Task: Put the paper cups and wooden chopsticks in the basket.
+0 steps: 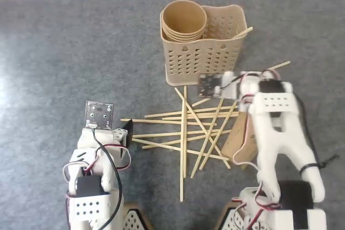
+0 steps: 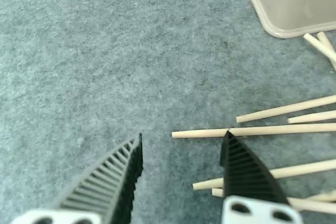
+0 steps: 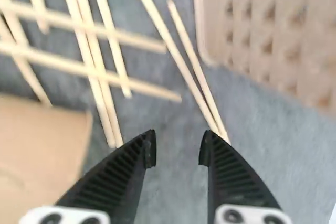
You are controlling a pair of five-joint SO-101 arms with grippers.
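High view: a beige perforated plastic basket (image 1: 202,57) stands on the grey carpeted table (image 1: 64,47) near its far edge. We see a stack of brown paper cups (image 1: 184,20) nested upright in its left part and one thin wooden stick (image 1: 241,33) leaning out over its right rim. In front of the basket the pale wooden chopsticks (image 1: 186,133) lie scattered and crossed on the carpet, between the two white arms. Beside the right arm (image 1: 277,127) lies a brown tapered object (image 1: 240,138), which may be a further paper cup on its side, though the arm hides part of it. The left gripper (image 1: 125,133) sits low at the left end of the scatter. Left wrist view: the left gripper (image 2: 184,136) has its black ribbed jaws spread wide and holds nothing. The tip of one finger (image 2: 244,171) meets a chopstick (image 2: 262,129) that lies crosswise, and further chopsticks lie beside it. A corner of the basket (image 2: 294,14) shows well apart. Right wrist view: the right gripper (image 3: 177,135) has its jaws parted only narrowly, with bare carpet between them and nothing gripped. Two chopsticks (image 3: 184,61) run side by side up to one fingertip, the basket wall (image 3: 273,35) stands near, and the brown tapered object (image 3: 37,140) lies just beside the other finger.
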